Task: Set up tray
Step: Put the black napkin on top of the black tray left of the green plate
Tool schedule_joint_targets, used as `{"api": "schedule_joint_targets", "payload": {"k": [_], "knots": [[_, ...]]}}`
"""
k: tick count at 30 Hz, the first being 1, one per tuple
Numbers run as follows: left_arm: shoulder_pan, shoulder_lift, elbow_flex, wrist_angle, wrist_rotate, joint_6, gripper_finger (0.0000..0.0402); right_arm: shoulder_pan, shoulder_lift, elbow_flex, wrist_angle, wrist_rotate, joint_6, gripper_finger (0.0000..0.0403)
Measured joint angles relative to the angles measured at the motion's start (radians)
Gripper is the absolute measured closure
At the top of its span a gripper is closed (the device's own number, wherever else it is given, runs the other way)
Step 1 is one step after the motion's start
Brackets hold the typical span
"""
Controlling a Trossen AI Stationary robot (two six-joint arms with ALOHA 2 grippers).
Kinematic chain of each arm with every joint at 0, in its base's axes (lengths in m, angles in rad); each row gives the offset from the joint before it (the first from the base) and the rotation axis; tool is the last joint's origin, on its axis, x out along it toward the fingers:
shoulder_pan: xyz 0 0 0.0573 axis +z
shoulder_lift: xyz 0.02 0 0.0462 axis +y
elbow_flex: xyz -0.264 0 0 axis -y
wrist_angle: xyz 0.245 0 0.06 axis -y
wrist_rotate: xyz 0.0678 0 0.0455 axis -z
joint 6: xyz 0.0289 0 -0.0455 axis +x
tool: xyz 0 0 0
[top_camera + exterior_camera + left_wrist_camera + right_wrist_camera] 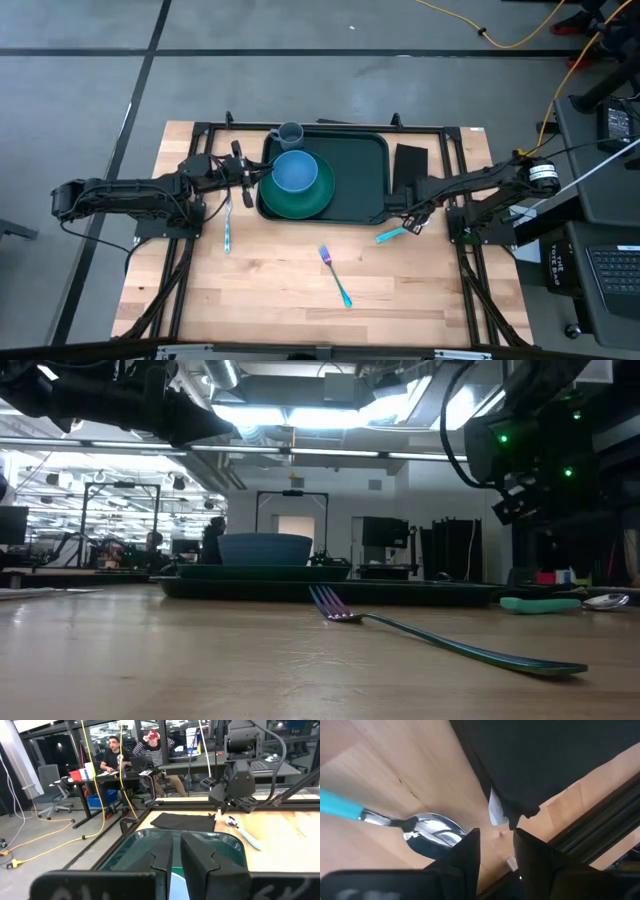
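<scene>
Green tray (360,170) carries one plate (297,198), one bowl (295,172); left hand (250,177) hovers above the plate's rim.

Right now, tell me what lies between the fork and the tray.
Nothing: in the high view, only bare wooden table separates the fork from the tray.

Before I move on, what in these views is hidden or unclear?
- High view: whether the left gripper touches the plate rim; too small to tell.
- Low view: the cup is hidden behind the bowl.
- Right wrist view: the spoon handle is cut off by the edge; the right gripper fingers cover the bowl tip.
</scene>
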Motion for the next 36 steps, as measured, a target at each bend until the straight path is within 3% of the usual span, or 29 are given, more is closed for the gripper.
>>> {"api": "schedule_joint_targets", "payload": {"k": [20, 36], "knots": [[0.0, 0.0, 0.0, 0.0, 0.0, 0.0, 0.0371, 0.0, 0.0, -0.058, 0.086, 0.036, -0.131, 0.0281], [0.0, 0.0, 0.0, 0.001, 0.0, 0.003, 0.037, 0.0, 0.0, -0.058, 0.084, -0.008, -0.159, 0.0281]]}}
